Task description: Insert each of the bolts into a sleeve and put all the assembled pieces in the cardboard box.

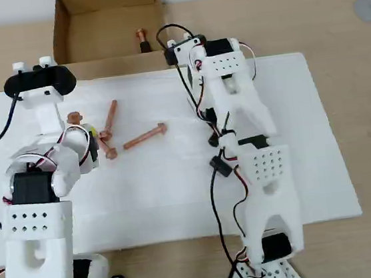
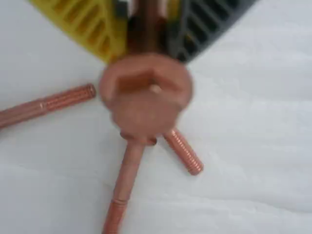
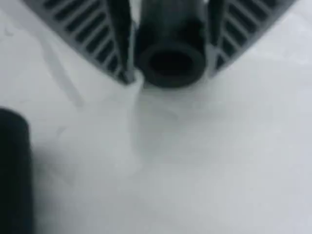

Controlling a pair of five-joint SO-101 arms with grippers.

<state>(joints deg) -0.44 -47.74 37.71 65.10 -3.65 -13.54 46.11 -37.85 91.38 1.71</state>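
My left gripper (image 2: 146,24), with one yellow and one black finger, is shut on a copper bolt (image 2: 145,95) whose hex head faces the camera. In the high view this bolt (image 1: 74,117) sits at the mat's left, held by the left gripper (image 1: 88,133). Three loose bolts lie on the mat: one (image 1: 109,119), a second (image 1: 145,136) and a third (image 1: 108,150). My right gripper (image 3: 170,24) is shut on a black sleeve (image 3: 170,56), just above the mat. A second black sleeve (image 3: 14,170) lies close by. The cardboard box (image 1: 93,35) holds one assembled piece (image 1: 141,40).
A white mat (image 1: 178,193) covers the middle of the wooden table. The right arm (image 1: 234,93) stretches over the mat's middle right and hides what is under it. Cables hang from both arms.
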